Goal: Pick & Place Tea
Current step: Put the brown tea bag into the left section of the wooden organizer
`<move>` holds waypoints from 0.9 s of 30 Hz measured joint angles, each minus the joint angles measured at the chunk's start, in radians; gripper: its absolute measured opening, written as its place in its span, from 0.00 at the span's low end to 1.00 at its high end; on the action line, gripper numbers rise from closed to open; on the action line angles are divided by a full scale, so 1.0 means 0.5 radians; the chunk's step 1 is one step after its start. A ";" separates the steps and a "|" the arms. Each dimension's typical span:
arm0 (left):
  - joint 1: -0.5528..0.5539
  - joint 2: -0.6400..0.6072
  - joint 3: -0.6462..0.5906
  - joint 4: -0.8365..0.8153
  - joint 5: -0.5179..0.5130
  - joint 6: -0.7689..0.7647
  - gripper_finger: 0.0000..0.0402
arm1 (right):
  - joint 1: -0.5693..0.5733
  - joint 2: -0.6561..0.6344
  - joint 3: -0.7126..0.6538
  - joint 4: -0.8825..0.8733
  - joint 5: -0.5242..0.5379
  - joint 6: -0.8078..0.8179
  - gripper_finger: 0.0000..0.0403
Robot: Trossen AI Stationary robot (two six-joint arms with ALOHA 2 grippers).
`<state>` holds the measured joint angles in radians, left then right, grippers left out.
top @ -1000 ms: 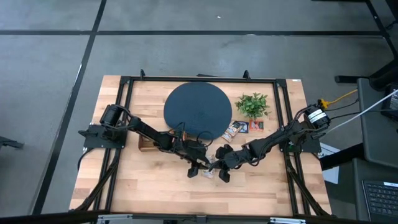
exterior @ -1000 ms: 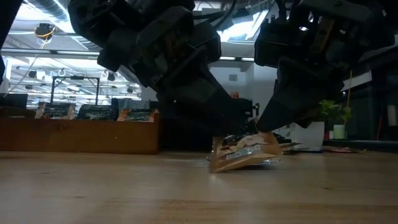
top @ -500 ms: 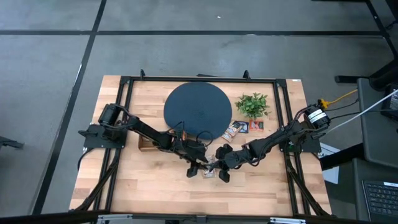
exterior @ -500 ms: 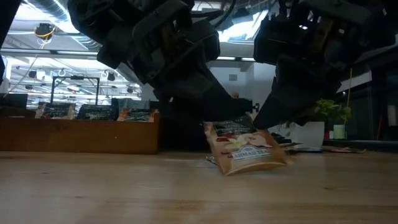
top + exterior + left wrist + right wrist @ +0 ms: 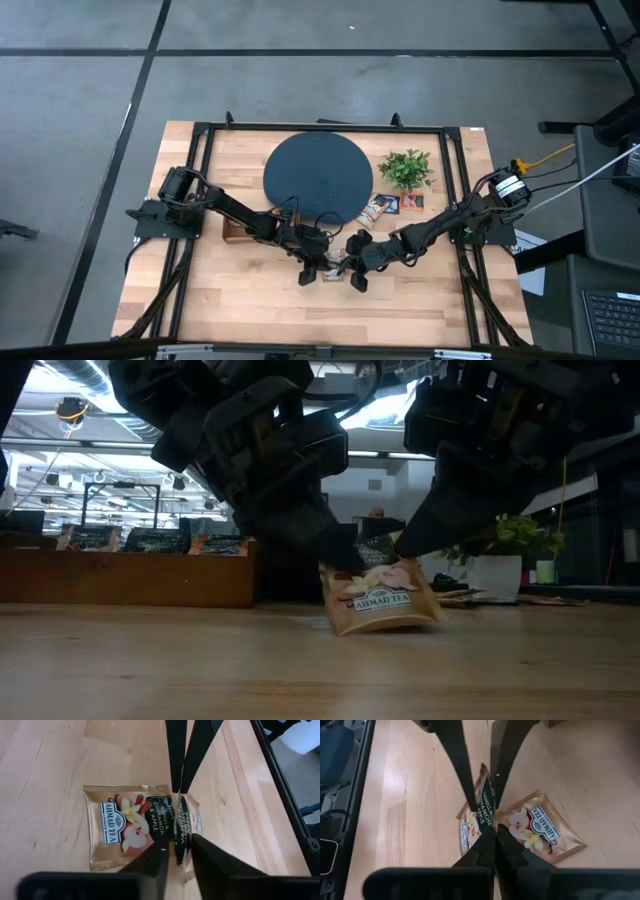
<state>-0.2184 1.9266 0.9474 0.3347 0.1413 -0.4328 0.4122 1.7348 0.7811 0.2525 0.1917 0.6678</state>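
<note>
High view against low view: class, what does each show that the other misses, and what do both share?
Only the high view shows the round dark disc whole, with loose sachets beside it. Only the low view shows the sachet's printed brand name and the row of sachets in the wooden holder. Both show the left gripper and the right gripper meeting at one pale tea sachet, and the small plant.

"AHMAD TEA" shows white on the pale gold sachet [image 5: 127, 825], plain in the left wrist view. Beside it, a dark panel reads "VANILLA CINNAMON & APPLE" (small, though legible). The same brand sits on the sachet [image 5: 383, 598] in the low view, with a smaller line underneath, perhaps "LONDON".
</note>
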 joint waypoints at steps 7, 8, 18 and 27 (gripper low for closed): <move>-0.010 -0.010 0.000 -0.022 0.022 0.001 0.01 | -0.024 0.000 0.000 0.114 0.041 -0.051 0.07; -0.016 -0.032 0.000 -0.074 0.020 0.001 0.01 | -0.033 0.000 0.000 0.136 0.050 -0.051 0.09; -0.184 -0.638 -0.001 -1.103 -0.327 0.018 0.01 | -0.103 0.000 0.002 0.150 -0.001 -0.097 0.32; -0.578 -1.212 -0.001 -1.702 -0.742 -0.146 0.01 | -0.124 0.000 0.001 0.161 -0.001 -0.100 0.38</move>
<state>-0.5074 1.3207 0.9470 -0.5163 -0.2297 -0.5059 0.3504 1.7348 0.7815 0.3332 0.1913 0.6178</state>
